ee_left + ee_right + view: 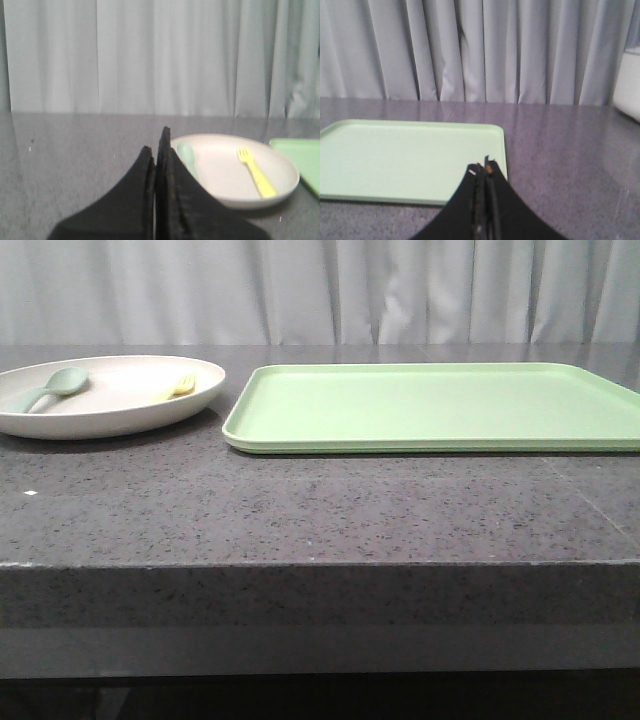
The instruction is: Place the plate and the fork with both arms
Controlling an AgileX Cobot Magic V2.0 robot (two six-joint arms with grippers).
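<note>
The off-white plate (120, 405) sits on the dark stone table at the far left. In it lie the pale-yellow fork (181, 386) near its right side and a grey-green spoon (50, 387) at its left. In the left wrist view the plate (220, 172) with the fork (256, 172) lies just ahead and to one side of my left gripper (156, 142), which is shut and empty. My right gripper (484, 167) is shut and empty, near the tray's corner. Neither gripper shows in the front view.
A flat rectangular light-green tray (440, 405) lies right of the plate; it also shows in the right wrist view (405, 157) and at the edge of the left wrist view (300, 155). The table's front edge (320, 565) is near. A grey curtain hangs behind.
</note>
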